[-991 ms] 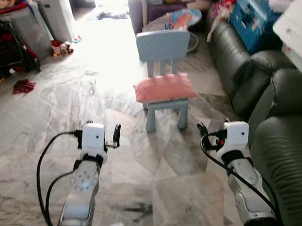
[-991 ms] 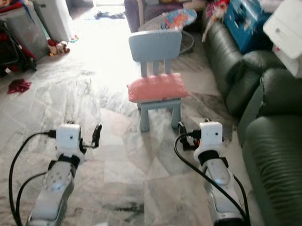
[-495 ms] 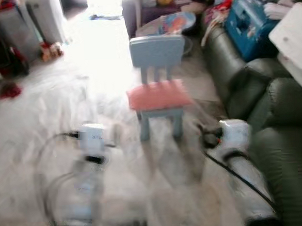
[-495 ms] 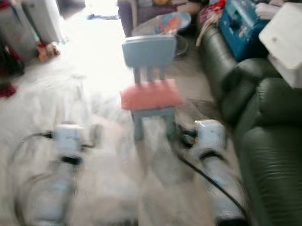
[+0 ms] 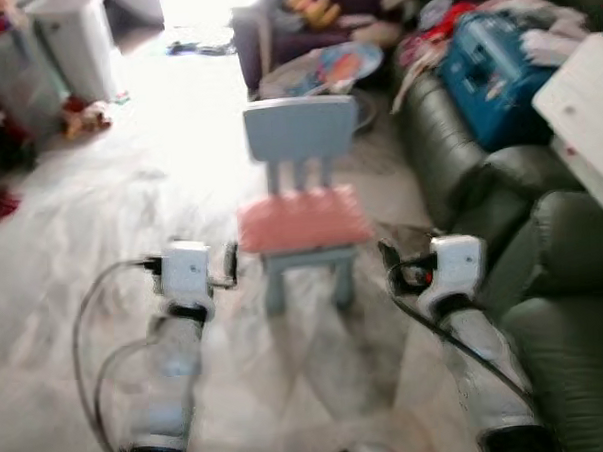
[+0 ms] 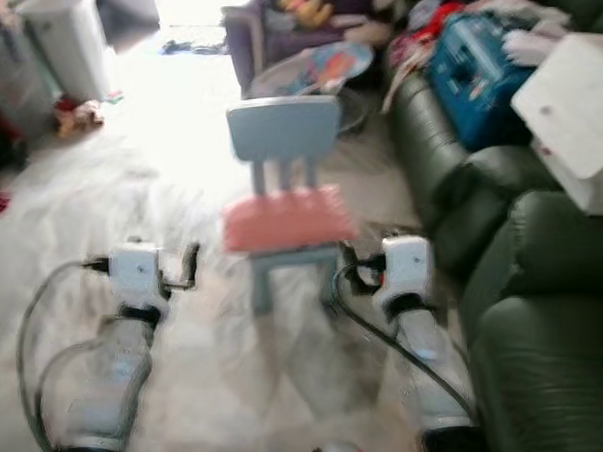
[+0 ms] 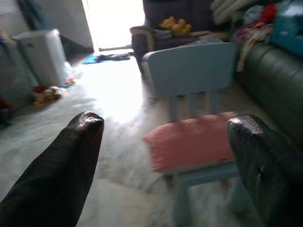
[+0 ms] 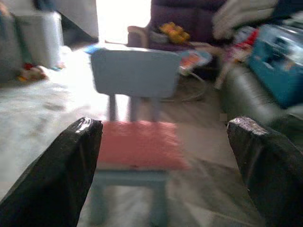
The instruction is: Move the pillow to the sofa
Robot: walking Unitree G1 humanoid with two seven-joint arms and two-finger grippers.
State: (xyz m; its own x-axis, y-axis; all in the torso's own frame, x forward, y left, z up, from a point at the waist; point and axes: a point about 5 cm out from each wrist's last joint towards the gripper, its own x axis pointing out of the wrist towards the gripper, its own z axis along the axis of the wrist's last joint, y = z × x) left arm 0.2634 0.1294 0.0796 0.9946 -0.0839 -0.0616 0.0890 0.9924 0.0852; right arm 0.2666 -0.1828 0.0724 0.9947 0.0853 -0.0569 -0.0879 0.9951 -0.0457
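- Left gripper (image 7: 165,142) and right gripper (image 8: 163,142) held low over the marble floor (image 5: 61,226), fingers spread wide, nothing between them.
- Pillow (image 5: 301,219): pink, flat, rectangular, soft-edged; it lies on the seat of a small light-blue chair (image 5: 299,131), covering most of it. Heavy blur.
- Dark green sofa (image 5: 574,274) on the right, just beside the chair.
- Far end: blue bag (image 5: 495,62) and clutter.
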